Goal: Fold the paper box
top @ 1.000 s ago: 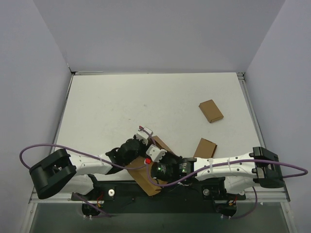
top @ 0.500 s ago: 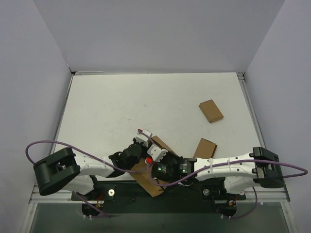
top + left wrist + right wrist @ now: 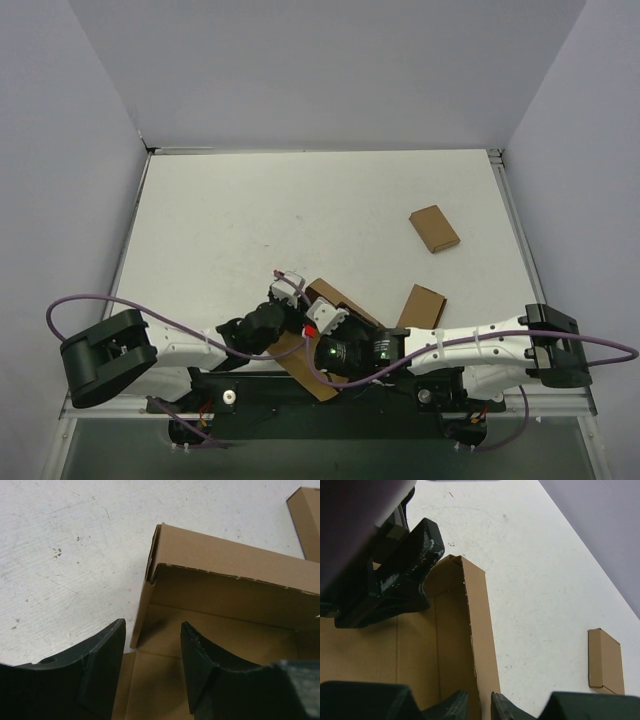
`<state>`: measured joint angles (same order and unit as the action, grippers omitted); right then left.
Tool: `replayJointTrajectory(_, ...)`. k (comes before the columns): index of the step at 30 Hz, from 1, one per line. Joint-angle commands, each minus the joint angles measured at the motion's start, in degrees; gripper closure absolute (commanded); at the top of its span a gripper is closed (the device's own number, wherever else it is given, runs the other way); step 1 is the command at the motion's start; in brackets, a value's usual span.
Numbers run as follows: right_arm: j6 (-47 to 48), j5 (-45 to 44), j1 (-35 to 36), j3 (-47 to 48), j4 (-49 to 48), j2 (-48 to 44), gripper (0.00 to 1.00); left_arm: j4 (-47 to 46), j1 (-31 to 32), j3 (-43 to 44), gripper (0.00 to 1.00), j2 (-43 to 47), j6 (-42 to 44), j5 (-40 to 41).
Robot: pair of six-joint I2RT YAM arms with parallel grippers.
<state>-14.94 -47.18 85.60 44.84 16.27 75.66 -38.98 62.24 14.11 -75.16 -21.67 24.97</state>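
The paper box [image 3: 335, 297] lies partly folded at the near edge of the table [image 3: 250, 220], between the two arm bases, open side up, with its flat base panel reaching toward the robot. One long wall [image 3: 225, 565] is raised. In the top view this wall, and the long axis judged from it, runs diagonally from far-left to near-right. The left gripper [image 3: 150, 670] straddles the left end corner with its jaws apart, one finger on the table outside and one inside, probably to fold the end flap. The right gripper [image 3: 480, 707] has its fingers on either side of the raised wall, likely to keep it upright, but the narrow gap does not show whether they pinch it. Two smaller boxes [image 3: 434, 228] [image 3: 422, 305] lie to the right.
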Motion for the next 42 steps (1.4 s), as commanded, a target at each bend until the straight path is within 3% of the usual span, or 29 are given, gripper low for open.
replayJointTrajectory(1,-0.44,-3.27,1.76,1.65,0.95,0.01,0.71,1.62,0.34,-0.13,0.39,4.31,-1.88,-1.50)
replayJointTrajectory(4,-0.97,-3.80,2.29,2.27,1.65,0.98,0.61,3.12,0.43,-1.10,0.34,7.12,-2.67,-2.29)
replayJointTrajectory(9,-2.46,-4.24,3.17,3.41,3.41,-0.59,0.35,7.33,0.34,-3.56,0.30,15.54,-4.08,-4.14)
replayJointTrajectory(14,-3.16,-2.57,3.69,3.59,3.94,-5.69,0.25,15.33,-0.19,-3.39,0.24,25.66,-4.70,-7.21)
replayJointTrajectory(19,-7.29,-0.72,2.99,3.76,4.03,-11.05,0.25,23.33,-2.99,1.18,0.21,32.96,-6.45,-9.05)
replayJointTrajectory(26,-20.82,8.68,-5.61,3.94,5.08,-14.22,0.30,23.61,-17.84,7.42,0.21,24.73,-14.80,-22.76)
replayJointTrajectory(35,-30.23,9.65,-9.75,1.57,6.75,-12.03,0.44,14.47,-19.96,10.24,0.21,13.56,-14.98,-28.31)
replayJointTrajectory(42,-32.34,10.35,-11.07,-0.01,6.93,-11.41,0.50,10.60,-20.84,10.06,0.21,9.94,-15.33,-29.36)
